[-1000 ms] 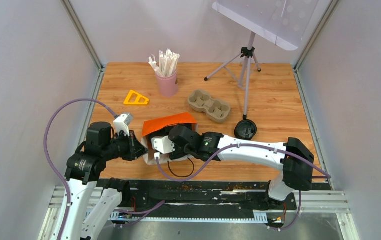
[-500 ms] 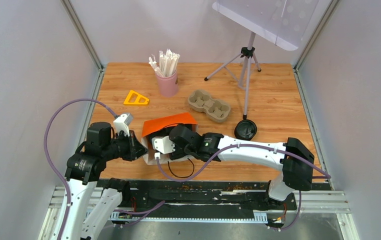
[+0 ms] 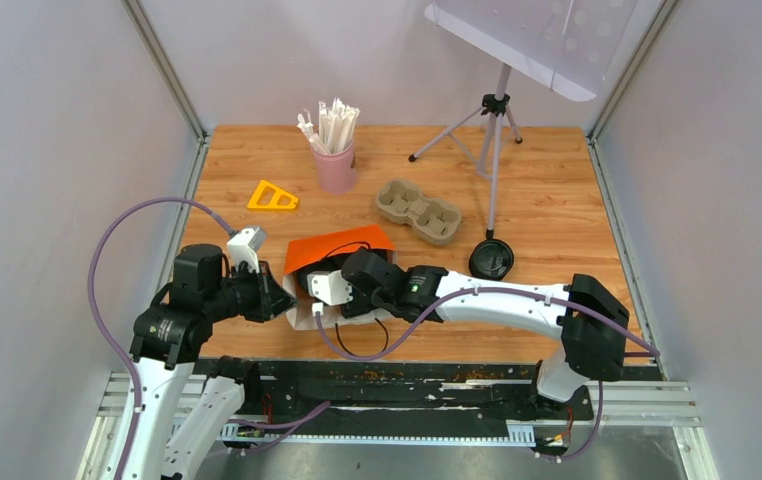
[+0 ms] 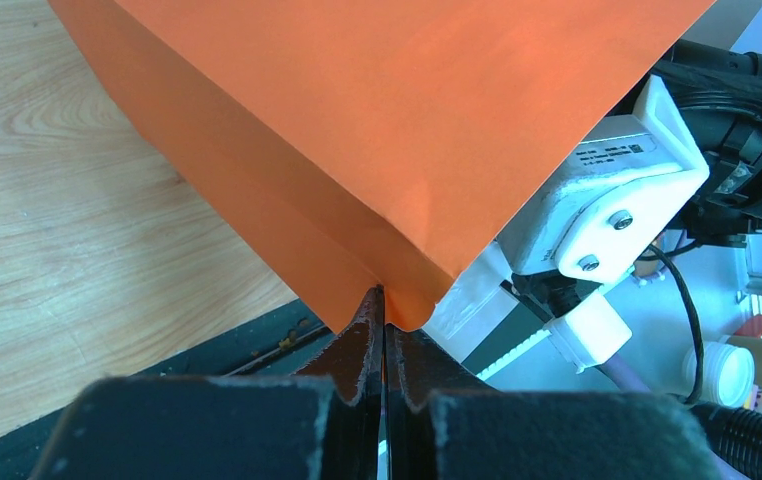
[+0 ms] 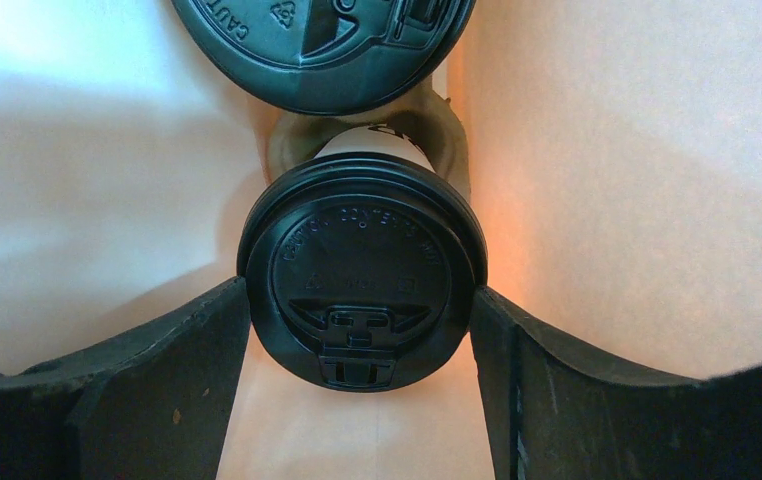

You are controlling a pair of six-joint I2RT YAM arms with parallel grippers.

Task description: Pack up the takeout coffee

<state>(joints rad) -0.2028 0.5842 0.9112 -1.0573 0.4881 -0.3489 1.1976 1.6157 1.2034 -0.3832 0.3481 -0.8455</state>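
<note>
An orange paper bag [image 3: 337, 247] stands upright at the near middle of the table. My left gripper [image 4: 384, 300] is shut on the bag's near corner [image 4: 397, 290], pinching the paper. My right gripper [image 5: 360, 292] reaches into the bag's mouth, so its fingers are hidden in the top view. Inside, both its fingers press the sides of the black lid [image 5: 360, 265] of a whitish takeout coffee cup [image 5: 372, 140]. A second black lid [image 5: 322, 40] shows deeper in the bag; the cup beneath it is hidden.
A pink cup of white sticks [image 3: 335, 160] stands at the back. A pulp cup carrier [image 3: 418, 212] and a bare black lid [image 3: 491, 260] lie right of the bag. A yellow triangle [image 3: 272, 197] lies at the left, and a tripod [image 3: 494, 140] stands at the back right.
The right wrist has shifted very slightly at the bag's mouth and its cable loop hangs lower. Both grips are unchanged.
</note>
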